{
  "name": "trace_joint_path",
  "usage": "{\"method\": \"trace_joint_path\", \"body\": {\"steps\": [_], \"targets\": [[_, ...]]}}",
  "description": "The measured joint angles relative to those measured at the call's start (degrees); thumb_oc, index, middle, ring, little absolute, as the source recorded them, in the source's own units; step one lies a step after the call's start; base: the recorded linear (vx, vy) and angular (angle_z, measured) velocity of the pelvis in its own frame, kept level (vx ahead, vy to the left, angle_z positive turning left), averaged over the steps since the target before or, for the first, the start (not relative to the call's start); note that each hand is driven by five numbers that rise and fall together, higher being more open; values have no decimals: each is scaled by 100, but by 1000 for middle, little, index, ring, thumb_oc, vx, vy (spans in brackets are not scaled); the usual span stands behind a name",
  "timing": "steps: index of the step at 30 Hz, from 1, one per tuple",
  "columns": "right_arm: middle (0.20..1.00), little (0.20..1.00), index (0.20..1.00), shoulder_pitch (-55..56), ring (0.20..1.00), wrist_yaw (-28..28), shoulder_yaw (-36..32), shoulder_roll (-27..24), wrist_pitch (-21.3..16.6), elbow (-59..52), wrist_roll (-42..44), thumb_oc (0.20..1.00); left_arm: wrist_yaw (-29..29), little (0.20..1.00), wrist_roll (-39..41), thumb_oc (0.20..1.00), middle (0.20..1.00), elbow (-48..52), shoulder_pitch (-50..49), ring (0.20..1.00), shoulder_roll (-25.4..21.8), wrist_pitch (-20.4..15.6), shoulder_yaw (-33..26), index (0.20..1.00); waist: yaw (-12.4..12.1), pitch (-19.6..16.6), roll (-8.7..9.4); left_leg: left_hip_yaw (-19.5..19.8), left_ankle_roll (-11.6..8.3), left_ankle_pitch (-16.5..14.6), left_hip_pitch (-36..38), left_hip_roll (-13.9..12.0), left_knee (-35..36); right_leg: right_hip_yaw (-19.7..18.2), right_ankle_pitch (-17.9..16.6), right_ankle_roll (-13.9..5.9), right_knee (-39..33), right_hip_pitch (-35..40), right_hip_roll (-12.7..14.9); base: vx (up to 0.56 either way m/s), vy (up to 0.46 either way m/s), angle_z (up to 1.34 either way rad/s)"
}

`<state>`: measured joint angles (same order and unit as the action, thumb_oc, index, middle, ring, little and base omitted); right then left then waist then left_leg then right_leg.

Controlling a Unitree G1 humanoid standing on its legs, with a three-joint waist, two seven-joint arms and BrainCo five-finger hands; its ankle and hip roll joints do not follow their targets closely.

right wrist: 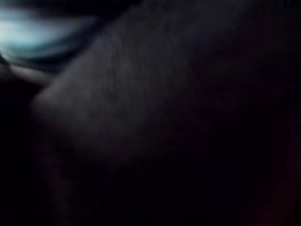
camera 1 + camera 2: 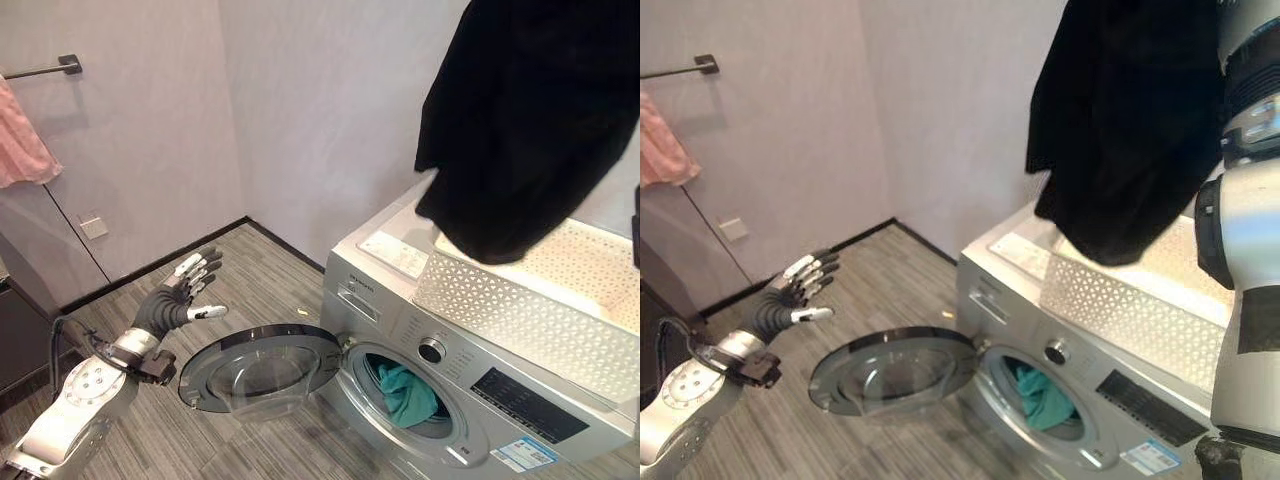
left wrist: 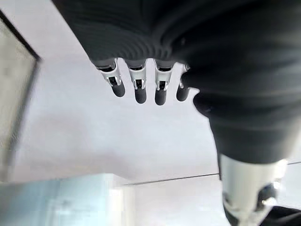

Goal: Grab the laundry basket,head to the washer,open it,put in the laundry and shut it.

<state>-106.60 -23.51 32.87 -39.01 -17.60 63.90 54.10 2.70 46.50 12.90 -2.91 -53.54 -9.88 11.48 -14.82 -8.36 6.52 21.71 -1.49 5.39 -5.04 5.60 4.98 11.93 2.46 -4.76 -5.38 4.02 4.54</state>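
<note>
Left fingers: straight and spread, holding nothing, seen from behind in the left wrist view against a pale wall.
Left hand [image 2: 183,290]: raised in the air above the floor [image 2: 250,270], to the left of the washer door and apart from it.
Right hand: hidden; the right wrist view is dark with black fabric close against it, so I cannot tell how its fingers stand.
Black garment [image 2: 520,130]: hangs from above over the basket, its lower edge draping onto or just above the basket's near corner; its top is cut off by the frame edge, and what holds it is not visible.
Basket [image 2: 520,310]: white, with perforated walls, standing on top of the washer; its far right end is cut off.
Washer [image 2: 400,310]: silver, front-loading, against the wall.
Door [image 2: 260,368]: swung wide open to the left, upright on its side hinge.
Drum: a teal cloth [image 2: 408,392] lies inside the opening, partly hidden by the rim.
Wall at left: a pink towel [image 2: 20,140] under a rail [image 2: 45,68], cut off at the edge.
</note>
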Motion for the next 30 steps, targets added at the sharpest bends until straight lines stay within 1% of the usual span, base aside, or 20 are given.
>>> {"method": "trace_joint_path", "body": {"steps": [2,3,4,5,6,7,8,10,11,13,15,19,21,22,27,30], "targets": [[200,200,200,0,200,-5,-1,282,-15,1,130,200,-6,1000,73,1000,1000,-64,815,1000,209,-4,592,1000,77,-59,117,2,-1,-1,-3,-1,0,-1,2,3,0,-2,-4,0,0,0],[200,200,200,-9,200,-12,13,497,-16,2,132,200,-26,1000,59,1000,1000,-290,1578,1000,442,-11,1201,1000,183,-101,217,4,-2,-2,-5,1,0,1,8,4,1,-4,-4,0,0,0],[200,200,200,-51,200,-12,22,712,-16,-3,128,200,-70,1000,48,1000,1000,-576,2159,1000,747,-13,1644,1000,279,-120,269,4,-3,-3,-13,3,0,-2,8,4,1,-9,-1,0,0,0],[200,200,200,-84,200,-21,57,977,-28,-84,130,200,-146,1000,65,1000,1000,-1245,2851,1000,1345,-53,2260,1000,431,-154,332,-5,-2,-3,-42,14,0,-9,49,-34,1,-53,8,8,-18,-7],[200,200,200,-115,200,-20,118,1216,-38,-235,128,200,-207,1000,71,1000,1000,-1888,3271,1000,1898,-65,2680,1000,598,-187,386,-32,-2,-1,-98,8,-11,-40,42,-43,9,-129,7,1,-16,-9],[200,200,200,-125,200,-15,160,1396,-58,-257,123,200,-247,1000,72,1000,1000,-2711,3732,1000,2388,-60,3130,1000,685,-195,438,-57,-2,1,-113,7,-25,-60,34,-50,26,-143,7,-7,-16,-17],[200,200,200,-161,200,-20,165,1642,-62,-249,125,200,-309,1000,79,1000,1000,-3357,4011,1000,2751,-3,3327,1000,745,-202,454,-105,11,10,-116,3,-29,-112,21,-45,38,-156,17,-5,-11,-20],[200,200,200,-258,200,-12,260,1896,-62,-291,122,200,-382,1000,89,1000,1000,-3602,4069,1000,2953,15,3392,1000,859,-204,475,-244,24,18,-116,-9,-39,-254,-35,-20,44,-207,27,3,-6,-37],[200,200,200,-353,200,-25,342,1945,-86,-368,132,200,-423,1000,95,1000,1000,-3591,4074,1000,2983,9,3400,1000,984,-189,488,-302,32,13,-100,-10,-11,-333,-53,-19,37,-223,38,10,-5,-30],[200,200,200,-380,200,-31,421,1944,-87,-351,135,200,-511,1000,101,1000,1000,-3689,4133,1000,3054,4,3396,1000,981,-182,479,-347,54,-3,-85,-5,-10,-361,-52,-21,25,-222,54,8,-3,-12],[200,200,200,-406,200,-37,445,1943,-87,-338,137,200,-636,1000,218,1000,1000,-3765,4192,1000,3021,-4,3367,1000,975,-166,462,-353,69,-13,-82,-3,-9,-362,-52,-21,28,-221,56,6,0,-3],[200,200,200,-427,200,-45,530,1942,-87,-328,140,200,-868,1000,389,1000,1000,-4122,4306,1000,3196,-32,3228,1000,1011,-152,451,-376,74,-19,-55,-6,-6,-385,-49,-23,26,-208,56,4,1,-2],[200,200,200,-473,200,-46,635,1900,-87,-319,138,200,-900,1000,517,1000,1000,-4071,4324,1000,3203,-101,3129,1000,1076,-120,443,-416,90,-38,-17,-10,-3,-422,-49,-24,17,-187,59,14,2,-17],[200,200,200,-526,200,-78,660,1834,-89,-256,135,200,-928,1000,642,1000,1000,-3895,4321,1000,3138,-226,2963,1000,1098,-108,433,-532,114,-61,9,-23,-1,-541,-65,-39,15,-195,63,10,2,-26],[200,200,200,-558,200,-141,655,1496,-90,-153,135,200,-935,1000,795,1000,1000,-3504,4330,1000,3130,-440,2800,1000,1108,-89,424,-542,118,-60,16,-12,-2,-546,-71,-46,17,-193,80,0,-1,-5],[200,200,200,-554,200,-132,649,1343,-72,-21,136,200,-1016,1000,1028,1000,1000,-3077,4320,1000,3100,-494,2656,1000,1110,-74,415,-557,121,-59,28,-14,-2,-565,-71,-45,15,-190,77,-7,0,-2]]}}
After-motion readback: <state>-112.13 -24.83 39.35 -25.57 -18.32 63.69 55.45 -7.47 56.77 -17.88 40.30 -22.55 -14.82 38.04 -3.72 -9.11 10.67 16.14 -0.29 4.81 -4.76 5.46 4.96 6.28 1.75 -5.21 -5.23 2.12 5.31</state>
